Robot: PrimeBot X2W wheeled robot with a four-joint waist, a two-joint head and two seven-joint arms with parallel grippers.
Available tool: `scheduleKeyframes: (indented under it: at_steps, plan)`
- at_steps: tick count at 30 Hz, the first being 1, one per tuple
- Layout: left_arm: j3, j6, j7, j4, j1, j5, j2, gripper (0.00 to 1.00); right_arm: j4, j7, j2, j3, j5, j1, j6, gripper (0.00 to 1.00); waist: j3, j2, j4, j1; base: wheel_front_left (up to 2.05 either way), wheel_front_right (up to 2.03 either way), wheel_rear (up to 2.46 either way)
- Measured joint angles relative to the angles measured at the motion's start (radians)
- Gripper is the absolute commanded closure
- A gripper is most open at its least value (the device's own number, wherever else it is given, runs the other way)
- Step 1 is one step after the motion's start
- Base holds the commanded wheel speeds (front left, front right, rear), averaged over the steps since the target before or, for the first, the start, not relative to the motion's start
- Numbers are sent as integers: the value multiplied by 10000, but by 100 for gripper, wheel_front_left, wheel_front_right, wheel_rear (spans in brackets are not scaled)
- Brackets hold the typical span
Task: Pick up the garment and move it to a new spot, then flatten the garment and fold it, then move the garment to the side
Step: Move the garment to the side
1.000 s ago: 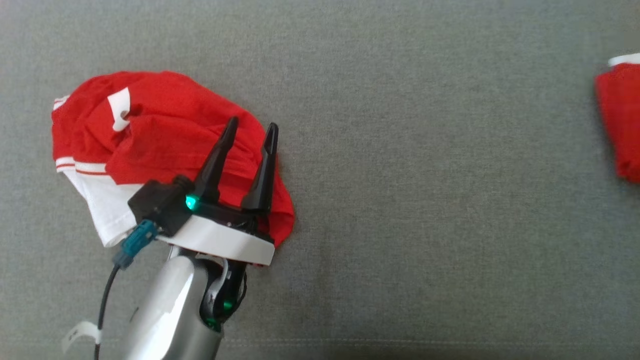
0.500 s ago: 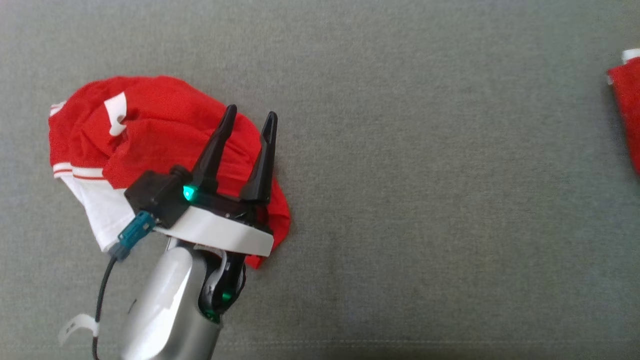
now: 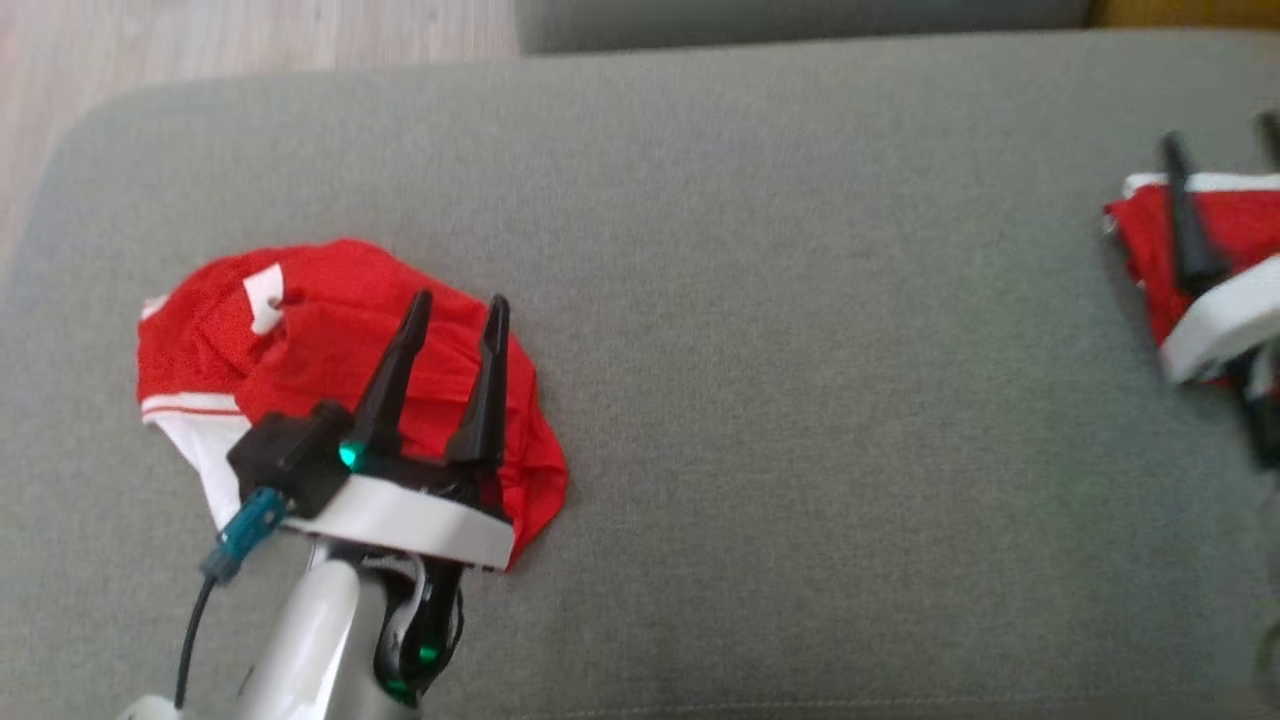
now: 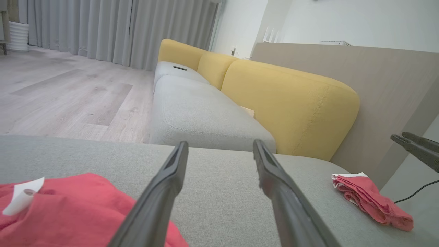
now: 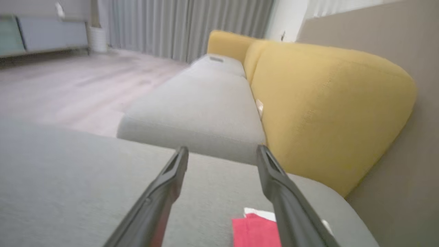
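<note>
A grey sofa seat cushion (image 3: 800, 350) is spread across the head view, with pale wood flooring (image 3: 200, 40) seen past its rounded far left corner and a yellow backrest (image 4: 291, 103) seen in the left wrist view. On the left part of the cushion a crumpled red-and-white garment (image 3: 320, 310) is heaped in a broad oval; its long axis is laid from far left to near right, a white panel edged with red stripes is turned toward the near left, and a small white label (image 3: 265, 298) is stuck up near the far left end. At the cushion's right edge a smaller folded red garment (image 3: 1240, 225) is laid as a narrow bundle, its white band turned to the far side. The left pincer (image 3: 458, 300) is held over the near right part of the crumpled heap, fingers spread and nothing gripped. The right pincer (image 5: 223, 149) is held above the folded garment, fingers likewise parted and empty. Compared with a second ago, the head camera has been moved: the cushion's far edge and the floor are now taken in, and the right pincer is now seen over the folded garment, while the crumpled heap's shape and the left pincer's place above it are unchanged.
</note>
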State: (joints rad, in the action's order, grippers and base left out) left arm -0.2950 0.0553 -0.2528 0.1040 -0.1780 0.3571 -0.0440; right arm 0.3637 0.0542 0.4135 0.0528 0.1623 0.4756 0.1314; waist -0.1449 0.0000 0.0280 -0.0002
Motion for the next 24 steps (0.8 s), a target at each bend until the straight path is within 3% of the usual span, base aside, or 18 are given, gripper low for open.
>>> scheduleKeyframes:
  at_steps: [2, 12, 24]
  plan:
    - [59, 0, 0, 0, 94, -54, 0, 0, -224, -244, -274, -50, 100, -262, 0, 0, 141, 0, -20, 0, 0, 0, 0]
    - [468, -27, 0, 10, 1096, -67, -29, 0, -1733, -2226, -2823, -527, 481, -2901, 0, 0, 1175, 0, -139, 1, 0, 0, 0]
    - [545, -27, 0, -50, 1955, -127, -36, 0, -2065, -2941, -3597, -368, 784, -4684, 0, 0, 1523, 0, -258, 2, 0, 0, 0]
